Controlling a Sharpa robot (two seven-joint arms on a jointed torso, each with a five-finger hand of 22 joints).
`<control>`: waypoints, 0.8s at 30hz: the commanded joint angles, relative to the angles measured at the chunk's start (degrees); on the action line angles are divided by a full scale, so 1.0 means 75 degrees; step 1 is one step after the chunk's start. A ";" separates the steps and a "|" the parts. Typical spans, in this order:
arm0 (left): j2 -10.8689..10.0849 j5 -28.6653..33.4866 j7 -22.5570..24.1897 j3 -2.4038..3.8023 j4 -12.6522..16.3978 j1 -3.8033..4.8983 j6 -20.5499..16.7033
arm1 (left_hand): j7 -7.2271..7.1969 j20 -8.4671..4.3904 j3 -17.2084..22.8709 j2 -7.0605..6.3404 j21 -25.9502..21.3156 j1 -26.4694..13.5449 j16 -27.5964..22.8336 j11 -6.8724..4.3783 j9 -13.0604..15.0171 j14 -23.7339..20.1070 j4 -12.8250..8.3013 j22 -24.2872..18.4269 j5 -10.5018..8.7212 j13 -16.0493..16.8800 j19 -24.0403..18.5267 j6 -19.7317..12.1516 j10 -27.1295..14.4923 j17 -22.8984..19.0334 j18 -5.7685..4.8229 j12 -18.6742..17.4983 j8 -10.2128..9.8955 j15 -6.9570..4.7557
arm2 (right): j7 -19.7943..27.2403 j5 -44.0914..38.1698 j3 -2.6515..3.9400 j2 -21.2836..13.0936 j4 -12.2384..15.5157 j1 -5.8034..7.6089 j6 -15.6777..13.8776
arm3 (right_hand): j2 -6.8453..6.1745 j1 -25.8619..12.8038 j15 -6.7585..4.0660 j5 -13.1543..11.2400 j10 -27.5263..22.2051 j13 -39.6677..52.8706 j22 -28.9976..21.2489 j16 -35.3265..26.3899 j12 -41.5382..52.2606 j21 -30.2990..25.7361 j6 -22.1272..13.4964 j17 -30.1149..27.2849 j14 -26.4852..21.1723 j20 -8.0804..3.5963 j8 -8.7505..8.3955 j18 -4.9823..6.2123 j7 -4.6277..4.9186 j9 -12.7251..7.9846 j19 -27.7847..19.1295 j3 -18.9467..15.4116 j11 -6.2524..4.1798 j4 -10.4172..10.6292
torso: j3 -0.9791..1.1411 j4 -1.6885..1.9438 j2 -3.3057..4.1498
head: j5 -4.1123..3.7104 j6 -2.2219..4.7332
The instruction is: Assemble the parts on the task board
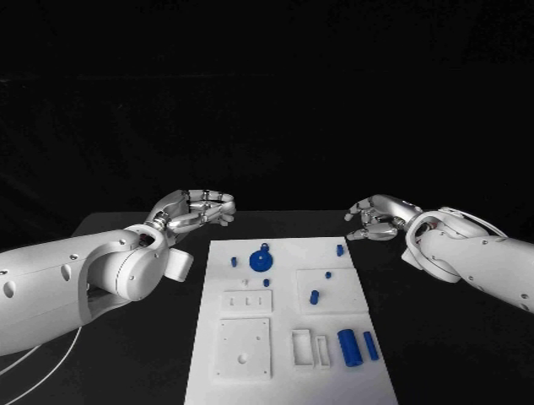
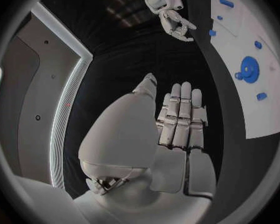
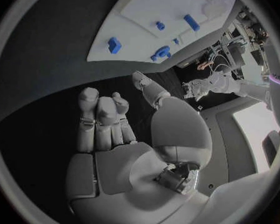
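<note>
Head view: both the left hand point(image 1: 197, 209) and right hand point(image 1: 377, 218) hover empty, fingers loosely apart, beyond the task board point(image 1: 285, 371). Biggest risk imo: knocking the small blue gear point(image 1: 261, 259) sideways while reaching in.

Board point(image 1: 285, 371): matt white plastic look, smooth, with moulded recesses and raised blocks. Parts: blue, plastic-looking, smooth; gear point(image 1: 261, 259) has a toothed rim, cylinders point(image 1: 349, 347) carry a faint sheen. Table point(image 1: 121, 232): black, matt, no reflections. Left hand point(image 1: 196, 210) and right hand point(image 1: 376, 218): silver, metallic-looking fingers, satin shine, darker at the gaps. Wrist views show the palm shells smooth, pale grey, semi-gloss. Arms point(image 1: 60, 283): white hard shell, smooth, slight gloss, small dark fastener dots. Cable point(image 1: 24, 363) by the left arm: thin, white, smooth.
</note>
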 commanded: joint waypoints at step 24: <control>0.0023 -0.0038 0.0091 0.0003 0.0023 0.0010 0.0204 | 0.0121 0.0009 -0.0010 0.0005 -0.0030 -0.0043 -0.0071 0.0044 0.0007 0.0009 -0.0014 -0.0008 -0.0036 -0.0010 -0.0059 0.0053 -0.0061 0.0022 0.0041 -0.0056 0.0010 0.0024 | 0.0346 0.0137 -0.0001 0.0597 -0.0949 -0.0435 0.0701 | 0.0146 0.0484 0.0027 0.0282 -0.0125 -0.0010 0.0127 -0.0071 0.0064 -0.0043 0.0055 0.0031 -0.0088 0.0049 -0.0018 0.0354 0.0095 -0.0028 -0.0136 -0.0087 0.0001 -0.0008 | 0.0037 0.0030 0.0039 | -0.0177 -0.0069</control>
